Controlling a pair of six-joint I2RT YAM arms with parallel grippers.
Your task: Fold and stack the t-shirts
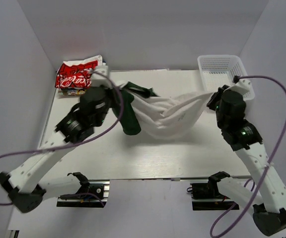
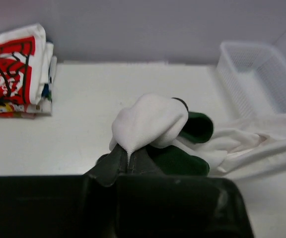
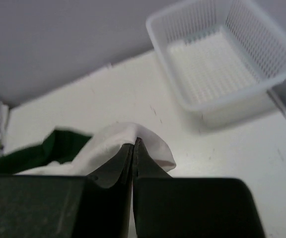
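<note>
The white tee with dark green sleeves (image 1: 168, 116) hangs stretched between my two grippers above the table's middle; one green sleeve (image 1: 129, 116) dangles at its left. My left gripper (image 1: 117, 94) is shut on the tee's left end, the white cloth (image 2: 148, 124) pinched between the fingertips (image 2: 114, 163). My right gripper (image 1: 212, 95) is shut on the right end, white cloth (image 3: 133, 136) draped over the fingertips (image 3: 113, 166). The stack of folded tees (image 1: 78, 74), top one white with red print, lies at the far left corner and also shows in the left wrist view (image 2: 16, 69).
A white plastic mesh basket (image 1: 225, 72) stands at the far right corner, close behind my right gripper; it also shows in the right wrist view (image 3: 222, 54) and the left wrist view (image 2: 257, 79). Grey walls enclose the table (image 1: 148, 158) on three sides.
</note>
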